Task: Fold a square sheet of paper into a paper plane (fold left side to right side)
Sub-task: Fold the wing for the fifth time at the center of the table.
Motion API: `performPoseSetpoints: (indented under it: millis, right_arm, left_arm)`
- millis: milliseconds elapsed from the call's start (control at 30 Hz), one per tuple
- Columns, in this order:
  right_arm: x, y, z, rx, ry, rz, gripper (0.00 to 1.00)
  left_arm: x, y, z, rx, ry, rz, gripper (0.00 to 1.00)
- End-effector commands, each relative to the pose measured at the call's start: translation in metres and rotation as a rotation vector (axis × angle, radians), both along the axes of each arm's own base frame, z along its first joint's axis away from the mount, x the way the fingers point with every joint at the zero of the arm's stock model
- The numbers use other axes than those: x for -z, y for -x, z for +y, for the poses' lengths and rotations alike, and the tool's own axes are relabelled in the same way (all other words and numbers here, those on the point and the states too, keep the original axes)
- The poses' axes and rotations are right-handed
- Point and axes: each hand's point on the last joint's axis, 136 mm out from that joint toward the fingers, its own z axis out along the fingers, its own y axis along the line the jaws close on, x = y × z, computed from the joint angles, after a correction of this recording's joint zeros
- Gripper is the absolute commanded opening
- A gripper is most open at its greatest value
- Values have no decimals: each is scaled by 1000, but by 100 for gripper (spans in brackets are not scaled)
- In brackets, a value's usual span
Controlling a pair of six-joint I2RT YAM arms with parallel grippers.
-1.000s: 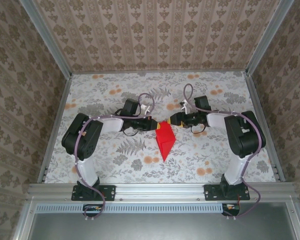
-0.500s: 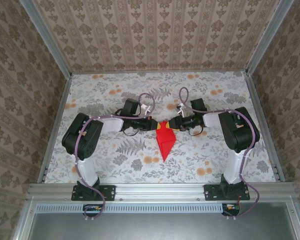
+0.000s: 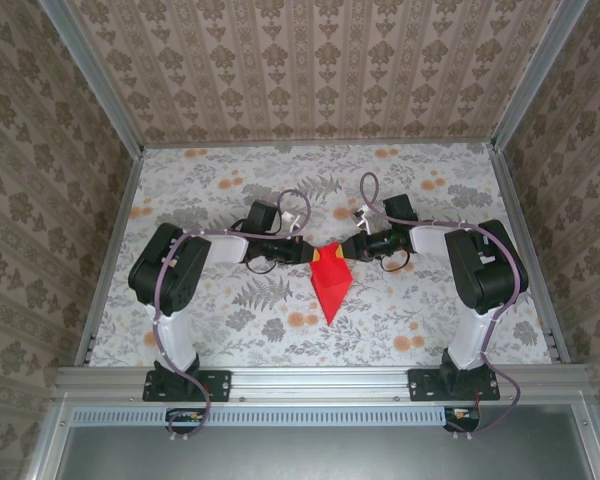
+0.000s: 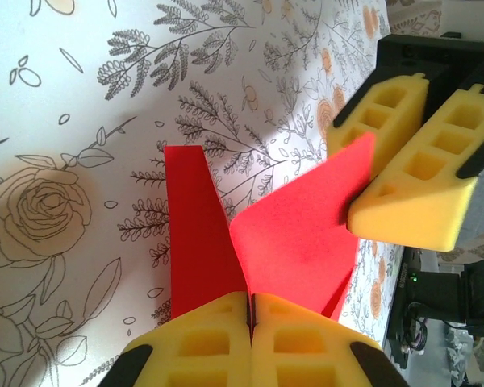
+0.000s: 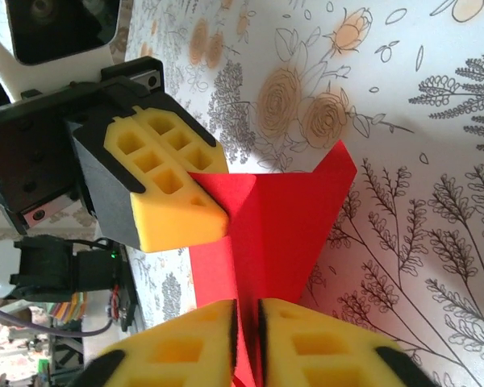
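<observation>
Right tool (image 3: 346,250) moved in since second ago; we see it and left tool (image 3: 308,252) each pinching plane (image 3: 331,285) at centre of tabletop (image 3: 230,190).

Beige damask-patterned wall panels (image 3: 310,70) stand behind and beside the white floral-printed tabletop (image 3: 230,180); a silver aluminium rail (image 3: 320,378) edges its front.

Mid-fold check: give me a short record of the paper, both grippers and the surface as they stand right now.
paper: bright red folded paper sheet, pointed shape, tip toward the arm bases, centre crease
left gripper: shut on the sheet's wide end, left flap
right gripper: shut on the wide end, right flap
surface: floral-patterned table, sheet near its middle
</observation>
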Motion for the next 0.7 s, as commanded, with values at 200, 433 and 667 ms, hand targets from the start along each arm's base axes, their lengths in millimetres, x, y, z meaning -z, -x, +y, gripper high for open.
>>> performPoseSetpoints:
  millis: [200, 433, 667]
  right_arm:
    - [0, 1, -12, 86, 114, 95, 0]
    - [4, -1, -16, 221, 182, 218, 0]
    - [3, -4, -2, 332, 247, 286, 0]
  left_arm:
    - [-15, -16, 8, -27, -63, -83, 53]
    - [-43, -27, 53, -160, -288, -258, 76]
    - [-67, 23, 57, -84, -449, -398, 76]
